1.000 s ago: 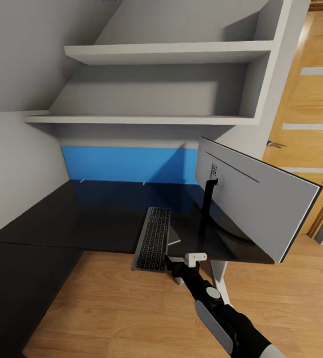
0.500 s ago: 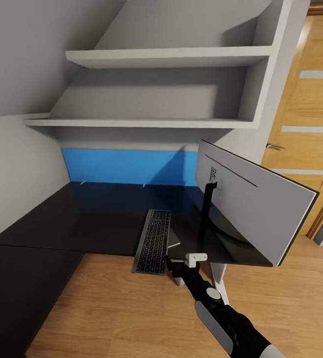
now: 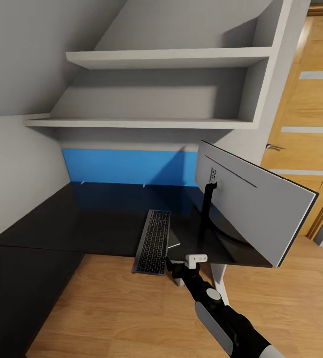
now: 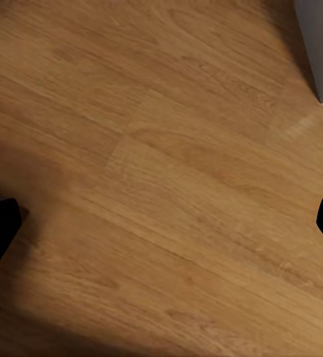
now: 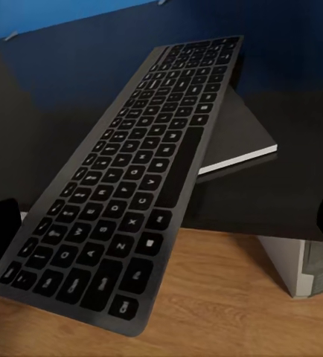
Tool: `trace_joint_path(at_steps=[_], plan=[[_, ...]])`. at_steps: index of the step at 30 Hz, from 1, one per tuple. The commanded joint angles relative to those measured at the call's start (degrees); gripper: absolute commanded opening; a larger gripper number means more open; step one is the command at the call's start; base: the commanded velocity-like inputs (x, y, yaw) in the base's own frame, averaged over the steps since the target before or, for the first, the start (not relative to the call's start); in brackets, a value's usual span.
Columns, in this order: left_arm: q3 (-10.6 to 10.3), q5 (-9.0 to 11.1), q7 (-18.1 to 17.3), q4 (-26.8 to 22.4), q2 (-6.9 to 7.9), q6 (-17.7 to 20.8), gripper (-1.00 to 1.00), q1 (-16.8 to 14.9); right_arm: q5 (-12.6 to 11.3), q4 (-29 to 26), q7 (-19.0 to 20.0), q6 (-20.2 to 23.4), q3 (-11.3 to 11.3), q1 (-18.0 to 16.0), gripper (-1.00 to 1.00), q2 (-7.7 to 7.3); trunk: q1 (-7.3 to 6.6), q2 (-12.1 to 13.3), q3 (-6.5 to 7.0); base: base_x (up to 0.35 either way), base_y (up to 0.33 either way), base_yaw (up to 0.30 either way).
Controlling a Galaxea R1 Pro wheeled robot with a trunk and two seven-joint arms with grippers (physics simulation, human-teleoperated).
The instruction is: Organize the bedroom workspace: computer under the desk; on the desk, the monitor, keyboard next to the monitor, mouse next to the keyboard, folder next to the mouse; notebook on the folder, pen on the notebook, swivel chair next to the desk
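Across the corner under a sloped grey wall, the desk [image 3: 82, 219]: long, glossy black, mirror-smooth, on a white pedestal leg [image 3: 221, 281]. Above the desk, two matte white wall shelves [image 3: 166, 57], flat slabs cut to the slope; behind the desk, a bright blue back panel [image 3: 126, 166]. Below and in front of the desk, light wood floor [image 3: 121, 308] with plank grain; beyond the desk's right end, an oak door [image 3: 310, 124] with pale bars. On the desk's right end, the monitor [image 3: 261, 209]: very wide and thin, silver-grey back showing, thin black neck, curved black foot. On the desk just left of the monitor's foot, the keyboard [image 3: 153, 241]: slim, dark keys in a silver-grey frame, tilted, near end hanging past the desk's front edge. Under the keyboard's right side, flat on the desk, the notebook [image 5: 240, 137]: thin, dark grey cover, white page edge. Just in front of the desk edge, by the keyboard's overhanging corner, the right gripper [image 3: 174, 266], black fingers spread wide apart, clamped on nothing. Over bare floor, the left gripper [image 4: 161, 227], fingers likewise wide apart. Compared with half a second earlier, no shift of keyboard, monitor or right arm.
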Motion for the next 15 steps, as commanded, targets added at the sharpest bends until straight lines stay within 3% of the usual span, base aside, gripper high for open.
trace_joint_path(at_steps=[1,15], plan=[[0.08,0.34,-0.02,0.00,-0.03,-0.14,1.00,-0.03,-0.59,-0.05,-0.46,-0.22,0.33,-0.08,1.00,-0.08,0.00,-0.04,-0.06,0.000,0.000,0.000],[0.08,0.28,-0.02,0.00,-0.02,-0.18,1.00,-0.03,-0.54,1.18,-0.41,-0.30,0.34,-0.08,1.00,0.03,0.00,-0.04,-0.06,0.000,0.000,0.000]])
